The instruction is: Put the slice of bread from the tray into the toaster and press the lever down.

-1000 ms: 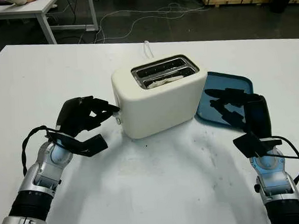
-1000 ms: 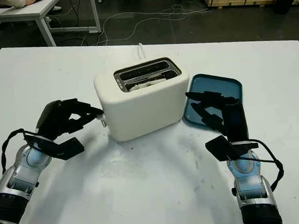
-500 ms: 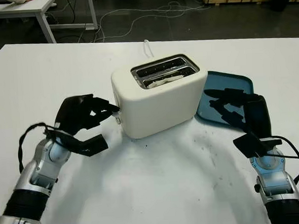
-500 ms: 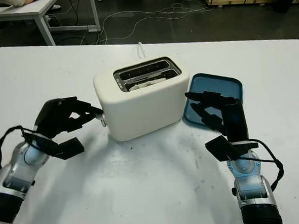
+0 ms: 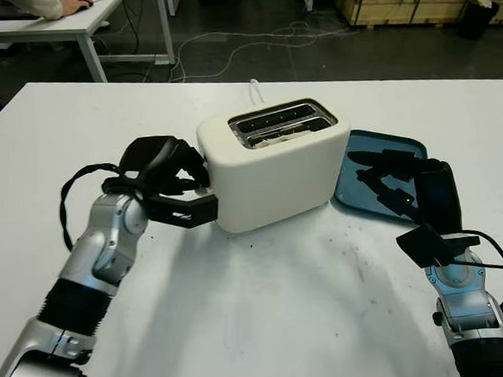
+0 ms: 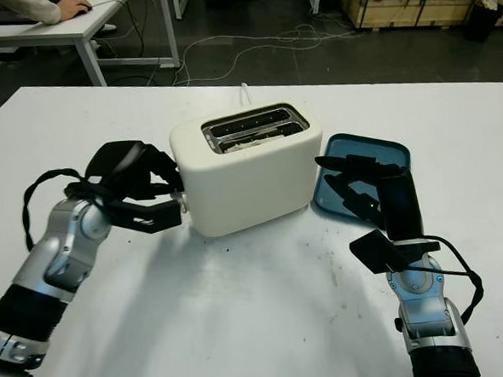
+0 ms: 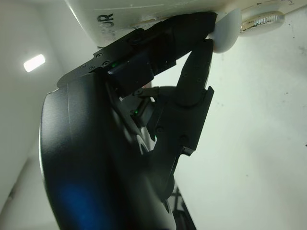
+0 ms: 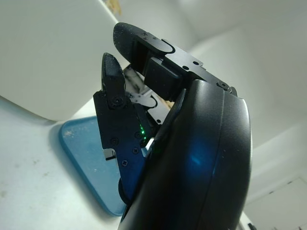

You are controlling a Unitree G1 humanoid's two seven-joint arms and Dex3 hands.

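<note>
Fingers of left hand noted curled against end face of cream plastic two-slot toaster, one fingertip set on small white lever knob; nothing grasped. Pale bread slice seen seated in nearer slot. Lever travel judged straight down toward white bench; knob already low, right above dial. Right hand noted open, hovering over blue plastic tray, just beside toaster's opposite end; left hand judged nearer for press.
</note>
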